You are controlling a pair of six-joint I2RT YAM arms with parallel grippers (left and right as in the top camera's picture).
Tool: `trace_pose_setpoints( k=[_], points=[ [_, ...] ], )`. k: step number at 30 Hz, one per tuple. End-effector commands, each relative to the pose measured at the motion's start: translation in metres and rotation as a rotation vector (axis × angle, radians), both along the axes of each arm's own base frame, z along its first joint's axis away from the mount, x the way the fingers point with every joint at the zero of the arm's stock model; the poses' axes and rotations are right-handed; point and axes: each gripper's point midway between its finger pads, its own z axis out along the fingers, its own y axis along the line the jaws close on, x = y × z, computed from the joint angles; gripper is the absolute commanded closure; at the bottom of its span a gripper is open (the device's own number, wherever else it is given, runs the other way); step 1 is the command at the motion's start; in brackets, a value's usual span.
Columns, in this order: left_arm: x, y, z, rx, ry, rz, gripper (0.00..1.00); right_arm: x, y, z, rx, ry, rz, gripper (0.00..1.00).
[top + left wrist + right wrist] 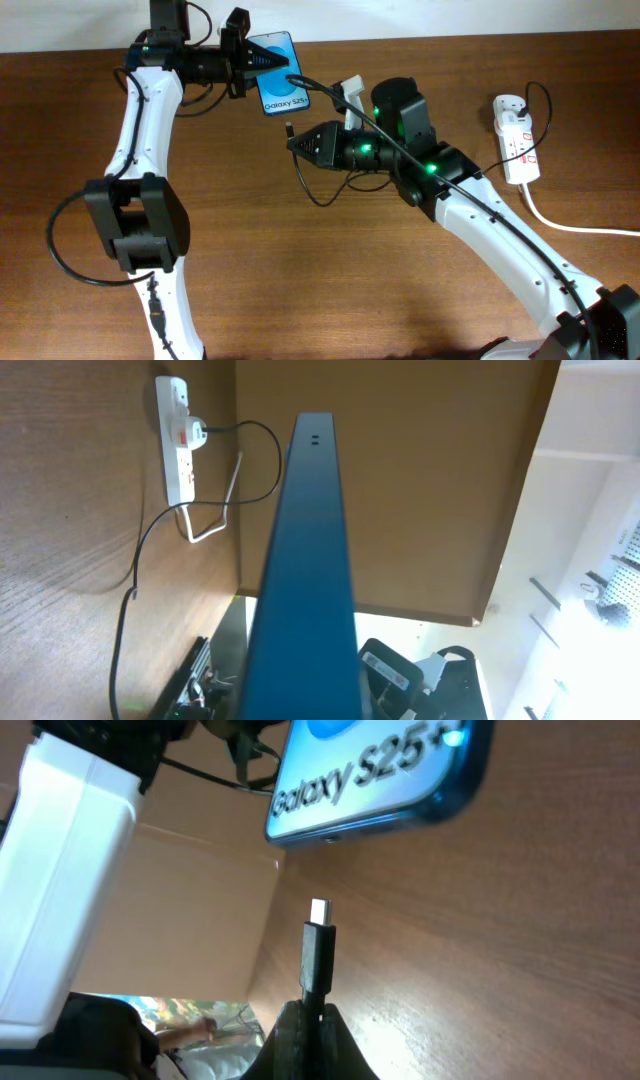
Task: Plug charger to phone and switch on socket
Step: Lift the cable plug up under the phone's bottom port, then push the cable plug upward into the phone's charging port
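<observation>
The phone (pixel 277 73), blue screen reading "Galaxy S25+", is held off the table at the back by my left gripper (pixel 240 62), which is shut on its middle. In the left wrist view it shows edge-on (pixel 305 560). My right gripper (pixel 298 143) is shut on the charger's black plug (pixel 319 955), whose tip (pixel 289 128) points at the phone's bottom edge (pixel 380 790) with a small gap between them. The black cable (pixel 330 190) loops on the table and runs to the white socket strip (pixel 516 140) at the right, which also shows in the left wrist view (pixel 180 445).
The strip's thick white cord (pixel 580 228) runs off the right edge. A white adapter (pixel 350 95) is plugged into the strip. The wooden table's back edge (pixel 450 38) lies just behind the phone.
</observation>
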Motion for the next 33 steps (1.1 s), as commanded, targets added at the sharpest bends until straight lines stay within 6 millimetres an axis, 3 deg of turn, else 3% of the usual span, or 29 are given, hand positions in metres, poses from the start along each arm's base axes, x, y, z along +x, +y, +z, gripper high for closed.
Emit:
trace_pose_setpoints(
  k=[1, 12, 21, 33],
  points=[
    [-0.002, 0.003, 0.015, -0.02, -0.04, -0.008, 1.0, 0.002, 0.003, -0.001, 0.0, -0.012, -0.007, 0.96],
    [-0.007, 0.001, 0.02, -0.052, -0.062, -0.036, 1.0, 0.004, 0.003, -0.001, -0.005, -0.017, -0.016, 0.96],
    [-0.014, -0.015, 0.021, -0.055, -0.084, -0.072, 1.0, 0.005, 0.002, -0.001, -0.014, -0.041, -0.01, 0.96],
    [-0.014, -0.015, 0.021, -0.059, -0.084, -0.074, 1.0, 0.011, -0.008, -0.001, -0.012, -0.045, -0.016, 0.96]
  ],
)
